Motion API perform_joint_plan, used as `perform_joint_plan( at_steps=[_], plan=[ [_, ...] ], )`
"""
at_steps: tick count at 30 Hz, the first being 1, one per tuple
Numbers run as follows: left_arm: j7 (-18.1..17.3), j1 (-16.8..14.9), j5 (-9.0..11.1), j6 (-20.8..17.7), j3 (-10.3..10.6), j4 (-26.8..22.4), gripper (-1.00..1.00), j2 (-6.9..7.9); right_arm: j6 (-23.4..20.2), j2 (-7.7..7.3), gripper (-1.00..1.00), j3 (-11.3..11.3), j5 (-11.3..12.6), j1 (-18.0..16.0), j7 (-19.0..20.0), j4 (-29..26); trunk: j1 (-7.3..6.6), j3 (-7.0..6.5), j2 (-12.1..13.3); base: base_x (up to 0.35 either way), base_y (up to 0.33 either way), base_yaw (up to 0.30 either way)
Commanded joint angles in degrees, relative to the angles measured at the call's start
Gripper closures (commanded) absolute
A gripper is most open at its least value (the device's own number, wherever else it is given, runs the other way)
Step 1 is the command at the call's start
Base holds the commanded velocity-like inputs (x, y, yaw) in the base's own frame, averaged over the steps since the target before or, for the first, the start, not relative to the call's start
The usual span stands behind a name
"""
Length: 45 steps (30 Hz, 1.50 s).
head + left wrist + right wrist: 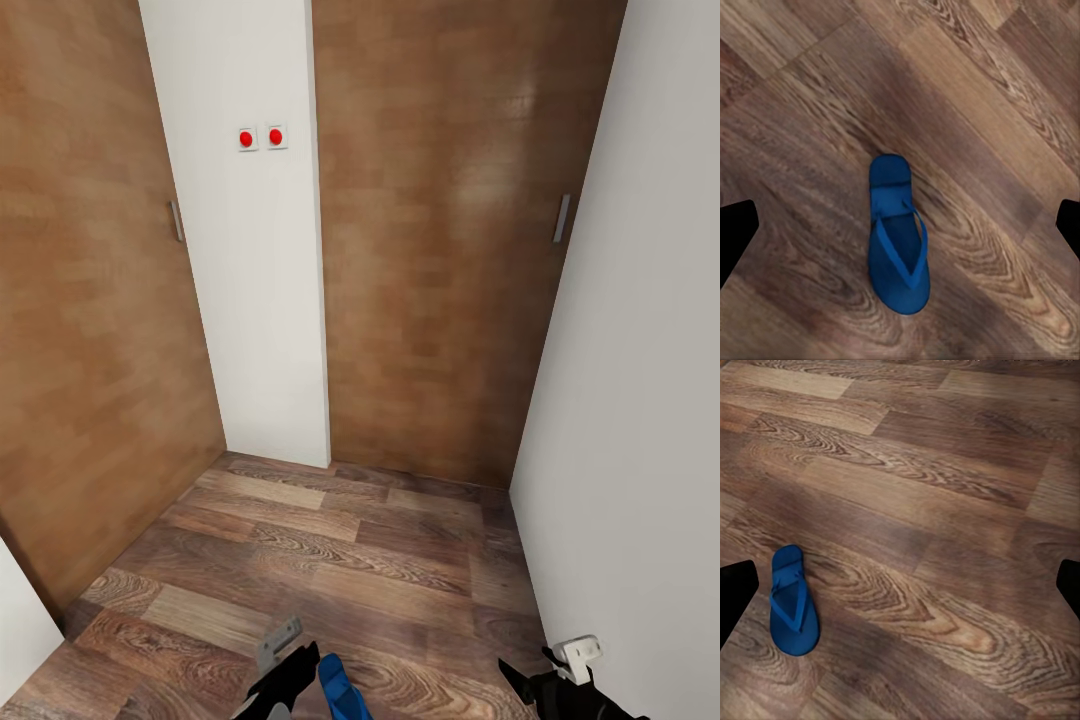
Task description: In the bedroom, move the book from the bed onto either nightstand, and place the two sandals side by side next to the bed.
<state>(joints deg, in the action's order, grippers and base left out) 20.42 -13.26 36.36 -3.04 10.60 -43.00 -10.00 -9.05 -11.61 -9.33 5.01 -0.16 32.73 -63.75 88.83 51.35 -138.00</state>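
One blue sandal [898, 236] lies flat on the wood-plank floor, strap side up. In the left wrist view it sits straight below my left gripper [900, 232], centred between the widely spread black fingertips [736, 232], with a clear gap down to it. In the head view the sandal [340, 690] shows at the bottom edge, just right of my left gripper [285, 682]. My right gripper [545, 685] hangs open over bare floor, and the sandal [793, 601] lies off to one side of it. The book, the bed and the nightstand are out of view.
I face a narrow corner. A brown wooden door [90, 300] stands at the left and another [450, 250] ahead, with a white wall strip [250, 300] carrying two red switches [262, 138] between them. A white wall [640, 400] runs close along the right.
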Motion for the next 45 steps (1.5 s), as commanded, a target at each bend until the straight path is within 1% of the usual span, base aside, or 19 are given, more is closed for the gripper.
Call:
perform_joint_plan(
  at_steps=[1,2,15,26,32,33,37,39,40,41,42,43,45],
  plan=[
    [0.34,-0.01,0.20,-0.22,0.15,0.07,-1.00,0.00,-0.53,0.00,-1.00,-0.08,0.53,-0.02,0.25,-0.06,-0.01,0.06,-0.03,0.000,0.000,0.000],
    [0.33,-0.01,0.20,-0.22,0.17,0.12,-1.00,0.00,-0.53,0.00,-1.00,-0.08,0.53,0.00,0.24,-0.06,-0.01,0.06,-0.03,0.000,0.000,0.000],
    [0.26,-0.01,0.19,-0.22,0.21,0.20,-1.00,0.00,-0.53,0.00,-1.00,-0.08,0.53,0.01,0.25,-0.06,2.84,2.39,-5.24,0.000,0.000,0.000],
    [0.08,-0.01,0.19,-0.22,0.30,0.20,-1.00,0.00,-0.53,0.00,-1.00,-0.10,0.53,-0.02,0.26,-0.06,3.13,4.83,-5.39,0.000,0.000,0.000],
    [0.01,-0.01,0.14,-0.22,0.30,0.17,-1.00,0.00,-0.55,-0.07,-1.00,-0.27,0.60,-0.01,0.23,-0.39,3.13,4.83,-5.39,0.000,0.000,0.000],
    [0.00,-0.01,0.14,-0.22,0.30,0.17,-1.00,0.00,-0.57,-0.08,-1.00,-0.33,0.62,-0.01,0.23,-1.13,3.13,4.83,-5.39,0.000,0.000,0.000],
    [-0.02,-0.01,0.12,-0.20,0.30,0.12,-1.00,0.00,-1.75,-0.01,-1.00,-0.47,0.52,-0.02,0.13,-6.91,3.13,4.83,-5.39,0.000,0.000,0.000],
    [-0.03,-0.01,0.12,-0.21,0.30,0.12,-1.00,0.00,-3.64,0.09,-1.00,-0.50,0.47,0.00,0.00,-12.21,3.13,4.83,-5.39,0.000,0.000,0.000],
    [-0.03,-0.01,0.11,-0.21,0.30,0.11,-1.00,0.00,-5.11,0.15,-1.00,-0.51,0.45,-0.01,-1.86,-16.88,3.13,4.83,-5.39,0.000,0.000,0.000],
    [-0.03,-0.01,0.11,-0.21,0.30,0.11,-1.00,0.00,-5.32,0.17,-1.00,-0.51,0.45,-0.01,-2.79,-17.78,3.13,4.83,-5.39,0.000,0.000,0.000],
    [-0.03,-0.01,0.13,-0.21,0.30,0.13,-1.00,0.00,-5.62,0.21,-1.00,-0.51,0.43,-0.01,-5.12,-19.24,3.13,4.83,-5.39,0.000,0.000,0.000],
    [-0.05,-0.01,0.14,-0.21,0.30,0.12,-1.00,0.00,-5.73,0.24,-1.00,-0.52,0.42,-0.01,-6.44,-19.80,3.13,4.83,-5.39,0.000,0.000,0.000],
    [-0.09,-0.01,0.16,-0.22,0.30,0.12,-1.00,0.00,-5.93,0.31,-1.00,-0.47,0.38,0.00,-11.82,-21.12,3.13,4.83,-5.39,0.000,0.000,0.000]
  ],
)
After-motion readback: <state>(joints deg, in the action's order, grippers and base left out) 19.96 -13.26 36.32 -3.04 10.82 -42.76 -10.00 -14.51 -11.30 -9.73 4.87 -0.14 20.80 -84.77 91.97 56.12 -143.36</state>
